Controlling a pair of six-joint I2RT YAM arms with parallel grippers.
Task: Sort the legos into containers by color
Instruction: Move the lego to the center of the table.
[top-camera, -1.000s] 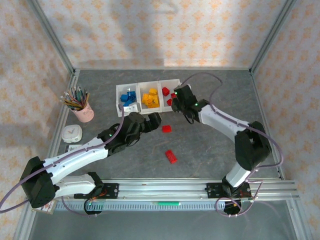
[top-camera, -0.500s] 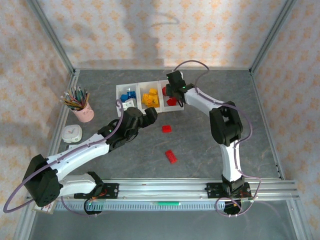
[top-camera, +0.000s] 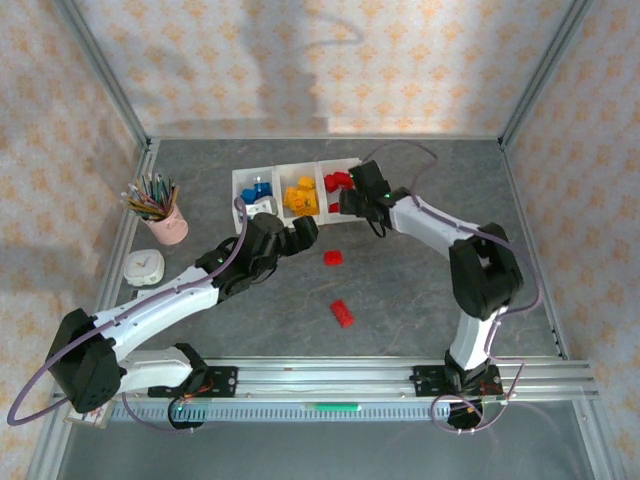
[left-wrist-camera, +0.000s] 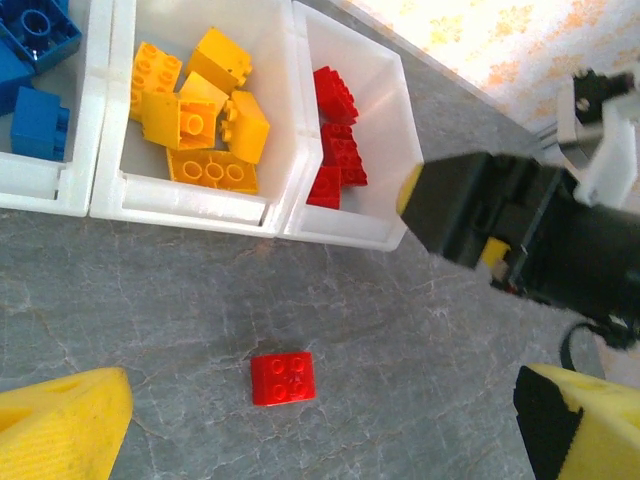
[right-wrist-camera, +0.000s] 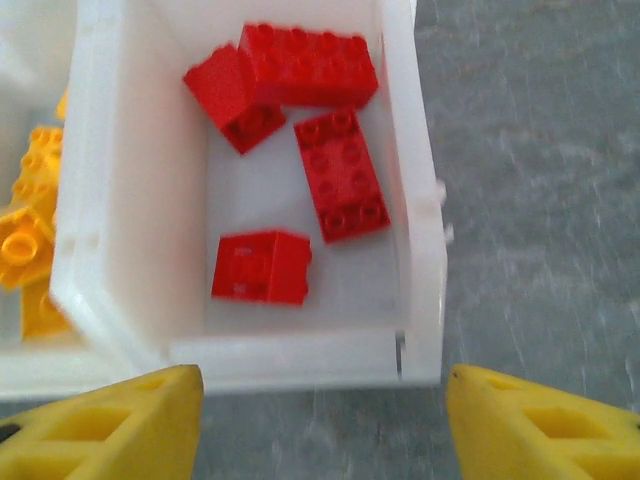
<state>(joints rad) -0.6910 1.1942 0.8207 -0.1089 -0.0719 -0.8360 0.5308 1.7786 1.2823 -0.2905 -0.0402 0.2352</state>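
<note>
Seen from above, a grey, stone-patterned table (top-camera: 420, 290) sits between peach patterned walls (top-camera: 300, 60). Two white and black robot arms rise from its near edge.

The left arm (top-camera: 160, 300) lies diagonally toward the middle of the table. The left gripper (top-camera: 303, 233) has its yellow fingers spread wide and holds nothing. The right arm (top-camera: 480, 270) bends back toward the far centre. The right gripper (top-camera: 350, 203) hovers at the near edge of the right-hand bin, with its jaws parted and empty.

The containers (top-camera: 240, 180) are three white translucent bins joined in one row, standing at the far centre of the table. The left bin (left-wrist-camera: 60, 195) holds blue legos (top-camera: 258, 192). The middle bin (left-wrist-camera: 110, 120) holds yellow-orange legos (top-camera: 300, 197). The right bin (right-wrist-camera: 110, 200) holds red legos (right-wrist-camera: 342, 175). The right wrist view shows four of these lying loose on its floor, with a long one at the far end.

A pink cup (top-camera: 170, 228) of pencils stands near the table's left edge, well apart from the bins. A small white round object (top-camera: 146, 266) sits just in front of it.

Two more red bricks lie on the open table, outside the containers. The square red lego (top-camera: 333, 257) rests just beside the left gripper's tips. In the left wrist view it lies on bare table ahead of the spread fingers, untouched. The rectangular red lego (top-camera: 343, 313) lies closer to the arm bases, well apart from both grippers.
</note>
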